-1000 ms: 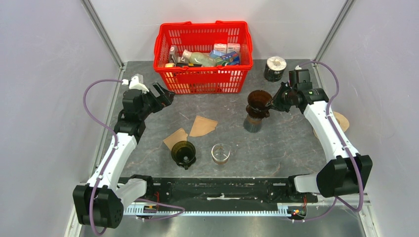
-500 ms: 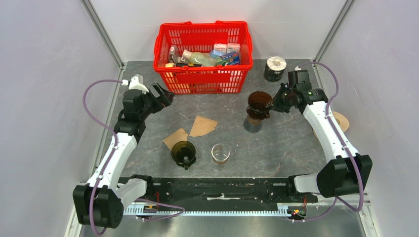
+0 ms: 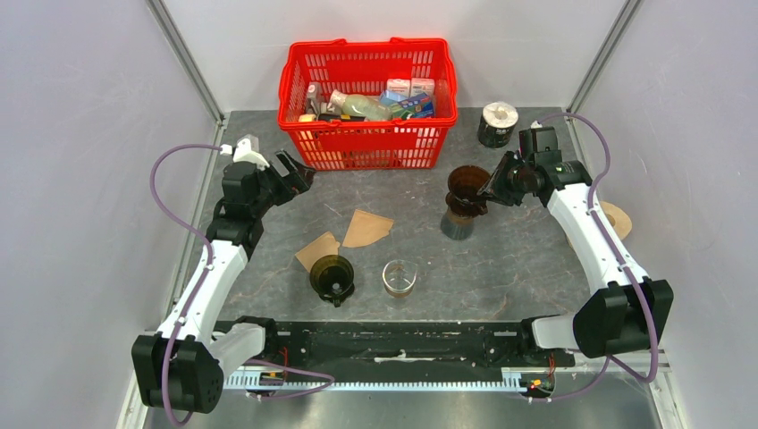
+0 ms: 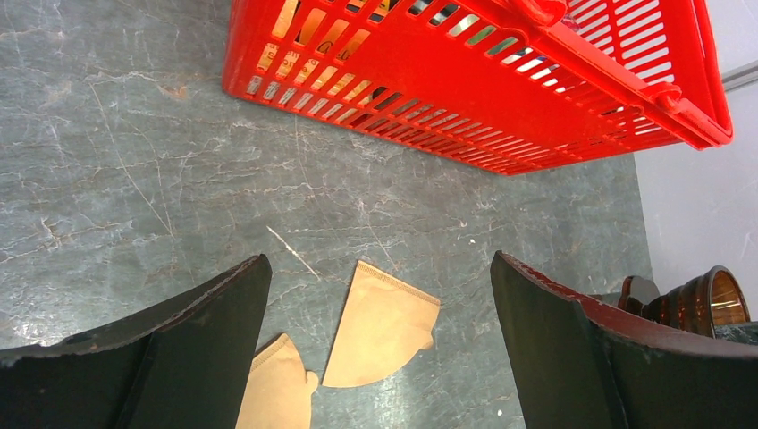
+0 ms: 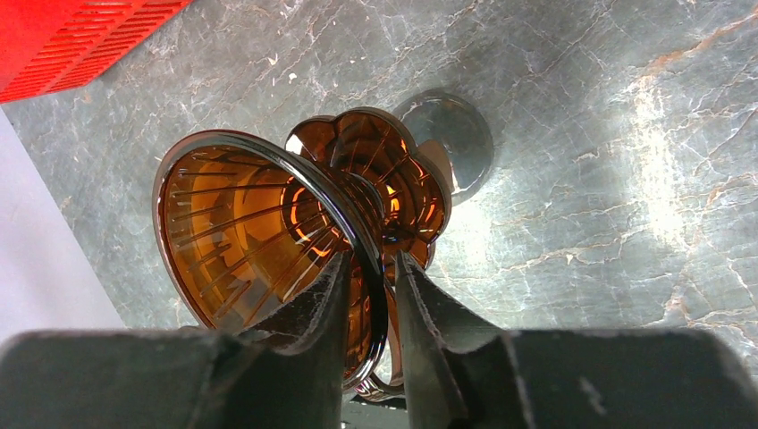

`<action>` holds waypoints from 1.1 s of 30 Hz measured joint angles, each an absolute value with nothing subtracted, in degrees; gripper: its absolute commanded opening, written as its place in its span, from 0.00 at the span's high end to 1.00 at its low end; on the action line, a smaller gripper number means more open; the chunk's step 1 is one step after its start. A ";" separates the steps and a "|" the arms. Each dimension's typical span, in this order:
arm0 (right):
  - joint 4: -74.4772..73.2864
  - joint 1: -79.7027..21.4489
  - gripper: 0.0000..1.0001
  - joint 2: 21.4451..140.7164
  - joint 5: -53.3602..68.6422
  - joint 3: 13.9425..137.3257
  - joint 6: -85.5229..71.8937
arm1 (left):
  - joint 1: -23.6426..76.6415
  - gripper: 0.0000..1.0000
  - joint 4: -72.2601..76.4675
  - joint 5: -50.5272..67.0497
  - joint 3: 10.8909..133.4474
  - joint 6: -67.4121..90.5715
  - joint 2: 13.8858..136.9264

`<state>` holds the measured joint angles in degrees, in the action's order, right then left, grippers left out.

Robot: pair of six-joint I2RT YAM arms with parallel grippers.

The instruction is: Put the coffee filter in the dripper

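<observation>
An amber ribbed dripper point(image 3: 466, 185) rests on a glass cup point(image 3: 457, 224) right of centre. My right gripper point(image 3: 494, 186) is opening at the dripper's rim point(image 5: 268, 232), one finger inside the cone and one outside. Two brown paper coffee filters lie flat on the table: one point(image 3: 367, 228) at the centre, one point(image 3: 316, 249) just left of it; both show in the left wrist view point(image 4: 380, 323) point(image 4: 275, 393). My left gripper point(image 3: 295, 172) is open and empty, hovering in front of the basket, above and behind the filters.
A red basket point(image 3: 368, 92) with bottles and boxes stands at the back. A second dark dripper point(image 3: 332, 276) and a small glass point(image 3: 400, 277) sit near the front. A stack of filters point(image 3: 615, 219) lies at the right edge. A black-and-white roll point(image 3: 498, 124) is at the back right.
My right gripper has started to open. The left arm has not moved.
</observation>
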<state>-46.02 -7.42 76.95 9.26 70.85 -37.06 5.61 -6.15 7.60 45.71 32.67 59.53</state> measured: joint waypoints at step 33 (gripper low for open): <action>-37.50 -7.66 0.03 60.18 -1.54 65.47 -36.34 | 23.70 0.00 -18.31 0.25 57.87 32.16 72.77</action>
<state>-37.50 -7.66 60.18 -1.54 65.47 -36.34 23.70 -18.31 0.25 57.87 32.16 72.77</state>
